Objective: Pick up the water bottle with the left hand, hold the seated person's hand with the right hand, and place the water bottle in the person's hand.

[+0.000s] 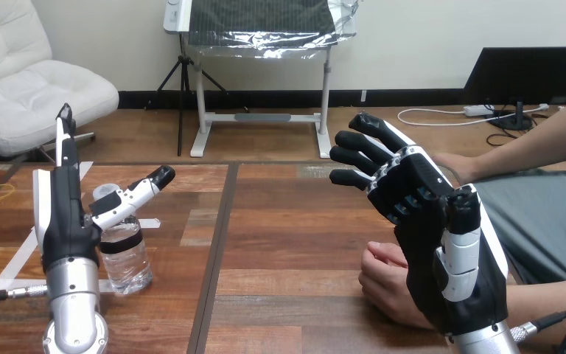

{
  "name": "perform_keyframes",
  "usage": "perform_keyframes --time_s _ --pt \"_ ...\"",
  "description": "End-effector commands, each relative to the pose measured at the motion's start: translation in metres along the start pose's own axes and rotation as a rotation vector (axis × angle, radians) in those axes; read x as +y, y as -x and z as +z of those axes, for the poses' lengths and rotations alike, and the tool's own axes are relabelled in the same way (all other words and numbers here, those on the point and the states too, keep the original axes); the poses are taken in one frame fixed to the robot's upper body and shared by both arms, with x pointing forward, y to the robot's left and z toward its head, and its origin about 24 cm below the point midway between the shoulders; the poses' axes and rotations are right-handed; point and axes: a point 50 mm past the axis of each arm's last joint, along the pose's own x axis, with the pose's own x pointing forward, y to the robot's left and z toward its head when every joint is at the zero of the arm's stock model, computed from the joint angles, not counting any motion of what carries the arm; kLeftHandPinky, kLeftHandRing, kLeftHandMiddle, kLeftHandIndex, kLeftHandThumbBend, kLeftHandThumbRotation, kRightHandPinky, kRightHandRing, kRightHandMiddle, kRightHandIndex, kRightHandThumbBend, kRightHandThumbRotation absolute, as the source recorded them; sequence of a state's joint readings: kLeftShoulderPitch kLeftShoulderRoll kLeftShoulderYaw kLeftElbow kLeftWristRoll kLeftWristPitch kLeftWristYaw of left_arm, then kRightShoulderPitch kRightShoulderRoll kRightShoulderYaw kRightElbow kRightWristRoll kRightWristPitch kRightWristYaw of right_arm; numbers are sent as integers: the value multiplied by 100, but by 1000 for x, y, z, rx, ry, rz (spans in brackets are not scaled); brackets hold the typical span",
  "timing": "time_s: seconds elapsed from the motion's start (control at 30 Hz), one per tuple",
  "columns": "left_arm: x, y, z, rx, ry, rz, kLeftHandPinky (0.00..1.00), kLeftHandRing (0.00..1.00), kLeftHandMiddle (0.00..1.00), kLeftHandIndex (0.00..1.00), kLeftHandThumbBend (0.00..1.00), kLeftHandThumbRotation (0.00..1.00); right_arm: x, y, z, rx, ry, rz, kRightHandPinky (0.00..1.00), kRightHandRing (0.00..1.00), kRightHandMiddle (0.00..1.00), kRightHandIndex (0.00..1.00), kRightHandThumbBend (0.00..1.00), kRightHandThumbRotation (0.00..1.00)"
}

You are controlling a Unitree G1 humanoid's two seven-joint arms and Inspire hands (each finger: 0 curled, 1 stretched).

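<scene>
While the water bottle [125, 258], its dark label unreadable, stands on the counter [287, 243] just beside the released left hand [63, 214], the right hand [427, 221] hangs released by the person's hand [383, 284].

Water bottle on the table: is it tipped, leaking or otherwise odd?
Nothing stands out. The water bottle stands upright on the table with no puddle around it. The left hand is open beside it, its thumb stretched past the bottle's top.
</scene>
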State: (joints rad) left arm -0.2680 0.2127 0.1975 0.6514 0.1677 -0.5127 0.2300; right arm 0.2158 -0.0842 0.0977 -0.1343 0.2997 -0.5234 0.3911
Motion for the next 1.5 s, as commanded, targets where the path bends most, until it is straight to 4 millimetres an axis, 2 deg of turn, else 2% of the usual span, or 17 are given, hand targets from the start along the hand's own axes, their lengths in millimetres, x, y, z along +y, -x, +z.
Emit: perform_keyframes --time_s 0.0,0.73,1.0,1.47 --pt "2 -5 14 -72 -15 -5 100 100 100 100 93 24 -2 -10 12 -74 15 14 76 82 82 85 74 100" --pt "4 6 10 -27 -27 -13 100 100 100 100 96 25 -1 -11 13 -70 9 16 76 82 83 85 74 100" --pt "3 7 6 19 -34 -14 93 98 100 100 96 24 -2 -10 13 -72 12 16 76 83 83 86 73 100" --pt "-2 3 2 104 -30 -40 96 99 100 100 96 23 -1 -11 14 -71 11 19 76 82 83 85 74 100"
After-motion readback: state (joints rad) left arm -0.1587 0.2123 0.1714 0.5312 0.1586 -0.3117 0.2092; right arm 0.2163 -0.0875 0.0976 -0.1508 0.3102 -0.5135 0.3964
